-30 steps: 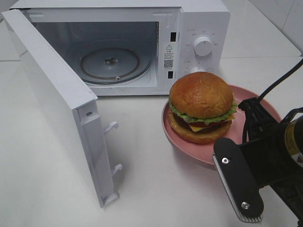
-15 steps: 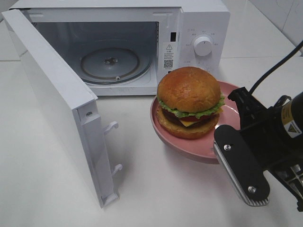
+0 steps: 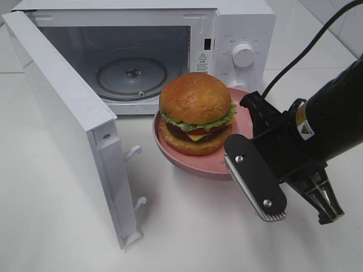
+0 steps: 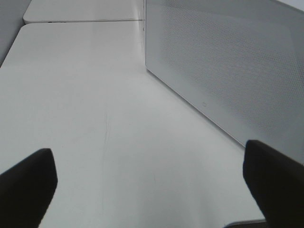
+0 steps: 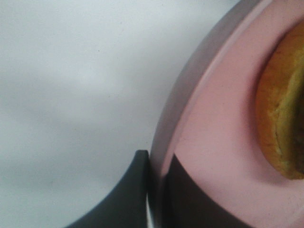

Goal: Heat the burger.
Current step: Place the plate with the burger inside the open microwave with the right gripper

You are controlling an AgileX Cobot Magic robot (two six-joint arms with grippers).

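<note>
Left gripper (image 4: 152,185): fingers wide apart, holding nothing, beside the microwave (image 3: 244,34) door (image 3: 68,119), which stands open. Burger (image 3: 196,113): golden domed bun, lettuce, cheese; round, upright, no long axis; sits on pink plate (image 3: 190,164) before the microwave's opening. Right gripper (image 5: 156,190): clamped on the plate rim.

Tabletop (image 3: 187,226): plain white, smooth and matte, filling the whole scene; thin straight seams cross it behind and beside the appliance, and the left wrist view shows faint hairline scratches.
Microwave oven (image 3: 241,34): white, standing directly on the tabletop towards the back.
Door (image 3: 62,113): hinged on the left and swung wide open over the tabletop.
Pink plate (image 3: 195,165): in front of the oven's opening, casting a shadow on the tabletop; whether its base touches the surface cannot be told.
</note>
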